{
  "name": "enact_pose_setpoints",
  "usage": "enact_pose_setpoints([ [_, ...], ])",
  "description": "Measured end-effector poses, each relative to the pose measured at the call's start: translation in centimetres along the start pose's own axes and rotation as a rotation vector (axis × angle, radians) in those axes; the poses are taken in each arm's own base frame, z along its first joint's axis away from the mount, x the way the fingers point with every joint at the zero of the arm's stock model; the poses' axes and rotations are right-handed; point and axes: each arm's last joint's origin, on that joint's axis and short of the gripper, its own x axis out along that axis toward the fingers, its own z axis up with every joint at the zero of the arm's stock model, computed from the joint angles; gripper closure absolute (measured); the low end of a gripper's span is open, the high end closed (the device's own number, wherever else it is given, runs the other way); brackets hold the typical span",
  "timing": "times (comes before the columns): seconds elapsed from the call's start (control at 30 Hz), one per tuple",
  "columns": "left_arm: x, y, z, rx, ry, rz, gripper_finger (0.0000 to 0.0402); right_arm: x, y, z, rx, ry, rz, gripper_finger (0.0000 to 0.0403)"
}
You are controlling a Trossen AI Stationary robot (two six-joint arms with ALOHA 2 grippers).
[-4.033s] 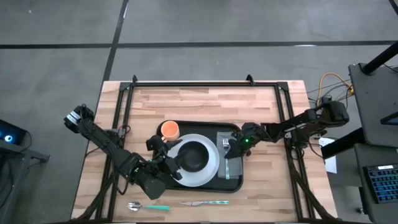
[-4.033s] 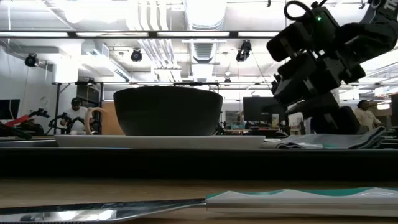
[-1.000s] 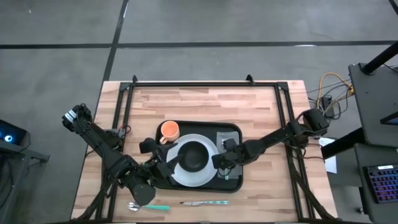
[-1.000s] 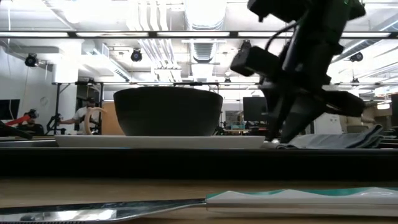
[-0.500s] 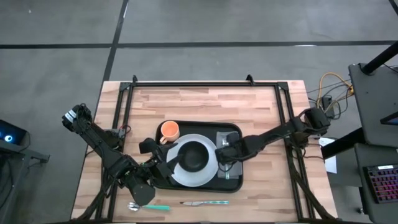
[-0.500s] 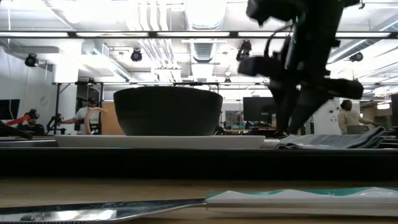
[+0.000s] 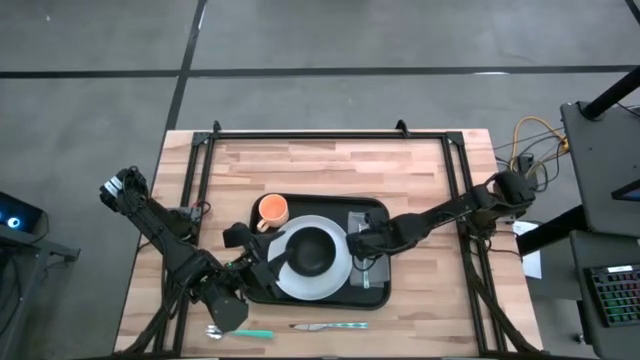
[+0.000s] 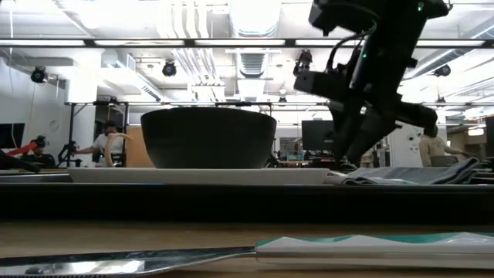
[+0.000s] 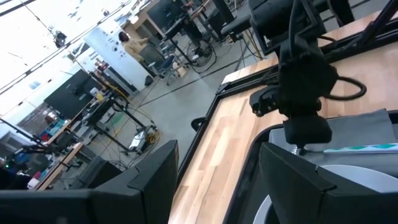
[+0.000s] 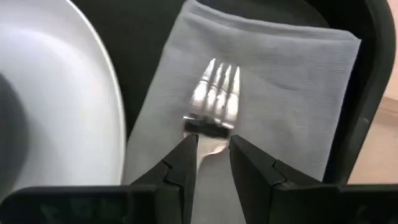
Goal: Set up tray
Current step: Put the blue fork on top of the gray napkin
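High view shows the tray point(image 7: 378, 210), a wide flat black rectangle with rounded corners and a low rim, at the table's middle. It carries a white plate point(image 7: 340, 272), a grey napkin point(image 7: 371, 268) and an orange cup point(image 7: 272, 209). Right gripper point(image 10: 208, 144) is part open just above a fork point(image 10: 216, 90) on the napkin. Left gripper point(image 7: 253, 268) spreads wide at the tray's near-left edge.
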Motion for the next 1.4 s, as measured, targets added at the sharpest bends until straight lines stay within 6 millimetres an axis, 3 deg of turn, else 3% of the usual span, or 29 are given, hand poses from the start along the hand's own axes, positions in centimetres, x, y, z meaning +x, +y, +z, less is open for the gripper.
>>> enact_pose_setpoints([
  [0.2, 0.0, 0.0, 0.0, 0.0, 0.0, 0.0, 0.0197, -0.9, -0.5, 0.6, 0.036, -0.01, 0.02, 0.0317],
  [0.37, 0.0, 0.0, 0.0, 0.0, 0.0, 0.0, 0.0197, 0.3, -1.5, 0.5, 0.075, 0.004, -0.017, 0.0317],
  [0.47, 0.0, 0.0, 0.0, 0.0, 0.0, 0.0, 0.0197, 1.5, -1.6, 0.3, 0.078, 0.006, 0.046, 0.0317],
  [0.97, 0.0, 0.1, 0.1, -0.005, 0.002, -0.024, 0.0197, 2.3, -2.6, 0.0, 0.12, 0.003, 0.106, 0.0319],
  [1.4, -0.1, 0.3, 0.2, -0.012, 0.0, -0.027, 0.0197, 2.3, -1.7, 0.0, 0.111, -0.001, 0.206, 0.0323],
])
